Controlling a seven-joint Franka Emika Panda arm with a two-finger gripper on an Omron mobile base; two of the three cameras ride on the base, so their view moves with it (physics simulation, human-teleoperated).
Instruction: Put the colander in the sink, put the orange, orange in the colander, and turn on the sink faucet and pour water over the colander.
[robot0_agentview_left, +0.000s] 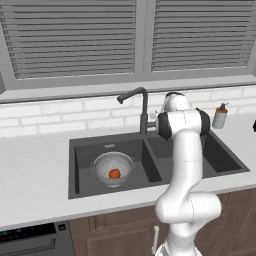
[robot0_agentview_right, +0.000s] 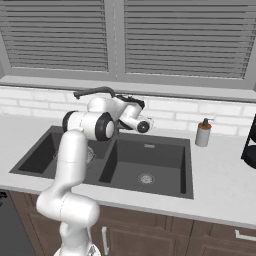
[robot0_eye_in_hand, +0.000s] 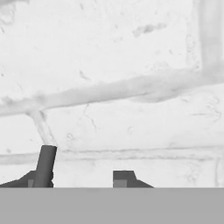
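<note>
Nearest, along the bottom edge: brown wooden cabinet fronts (robot0_agentview_left: 115, 235) and a dark appliance panel (robot0_agentview_left: 30, 240) at the lower left, both under the lip of the pale desk (robot0_agentview_left: 35, 170). Rising in front of the cabinets, the white arm (robot0_agentview_left: 185, 165), bent over the divider and right basin of the dark grey double-basin sink (robot0_agentview_left: 73, 170) and reaching toward the back wall. Set into the desk, the sink with two basins side by side; in the right basin, a round silver drain (robot0_agentview_right: 145, 178) on a bare floor. In the left basin, the silver perforated colander (robot0_agentview_left: 102, 162), upright and near the middle of the basin floor, with one orange (robot0_agentview_left: 114, 173) lying inside it at the bottom. Behind the sink's rear rim, at the divider between the basins, the tall dark faucet (robot0_agentview_left: 144, 112), spout bent over toward the left basin. At the faucet's side, seen from the hand: the gripper (robot0_eye_in_hand: 78, 178) with its two dark tips set apart, a clear gap between them, and the slim dark lever (robot0_eye_in_hand: 46, 164) standing just at the left tip, well short of the right one; whether that tip actually presses the lever cannot be told. Further right on the desk, against the wall, a white soap bottle (robot0_agentview_left: 220, 116) with a dark pump, well apart from the faucet. Behind everything, the white brick backsplash (robot0_eye_in_hand: 131, 52), then the grey sill and closed window blinds (robot0_agentview_left: 75, 40).
</note>
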